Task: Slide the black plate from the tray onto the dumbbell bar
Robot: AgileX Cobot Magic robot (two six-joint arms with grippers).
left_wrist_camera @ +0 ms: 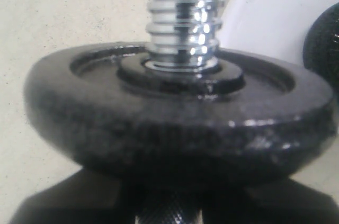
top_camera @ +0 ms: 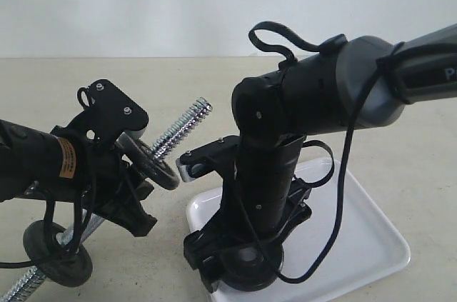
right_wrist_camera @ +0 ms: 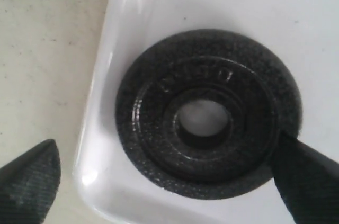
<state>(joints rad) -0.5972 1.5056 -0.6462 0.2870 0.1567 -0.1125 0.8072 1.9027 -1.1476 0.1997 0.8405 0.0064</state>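
The black plate (right_wrist_camera: 206, 113) lies flat in the near left corner of the white tray (right_wrist_camera: 238, 1). My right gripper (right_wrist_camera: 169, 181) is open and straddles it. One fingertip (right_wrist_camera: 307, 176) is at the plate's rim, and the other fingertip (right_wrist_camera: 29, 181) is outside the tray, over the table. In the exterior view the right arm hides part of the plate (top_camera: 250, 273). My left gripper (left_wrist_camera: 169, 211) is shut on the knurled middle of the dumbbell bar (left_wrist_camera: 183, 17) and holds it tilted, threaded end (top_camera: 191, 118) up towards the tray (top_camera: 357, 238).
A like black disc (left_wrist_camera: 180, 118) sits on the bar just above the left gripper's fingers (top_camera: 153, 163). Another black disc (top_camera: 57, 255) is on the bar's lower end near the table. The right arm's cable (top_camera: 343, 195) loops over the tray.
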